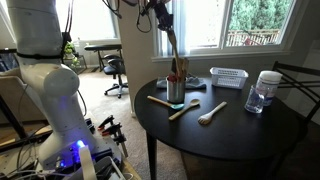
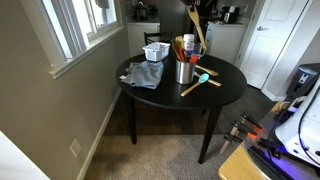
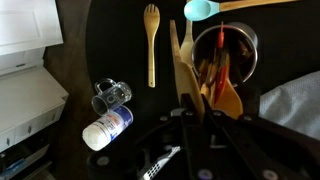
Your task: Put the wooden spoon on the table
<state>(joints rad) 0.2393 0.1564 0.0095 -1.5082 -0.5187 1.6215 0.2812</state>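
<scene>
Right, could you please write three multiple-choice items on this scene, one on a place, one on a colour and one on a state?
1. Where does the shiny metal utensil cup stand?
A. on the round black table
B. on the carpet
C. inside a white basket

2. What colour is the head of the spatula lying beside the cup?
A. red
B. teal
C. black

3. What are the fingers doing?
A. hanging open over bare tabletop
B. gripping a white bottle
C. closed on the long brown wooden spoon

Answers:
1 A, since the cup stands on the tabletop in both exterior views.
2 B, since the head shows teal in an exterior view and in the wrist view.
3 C, since the spoon hangs from the fingers, clear of the cup.
</scene>
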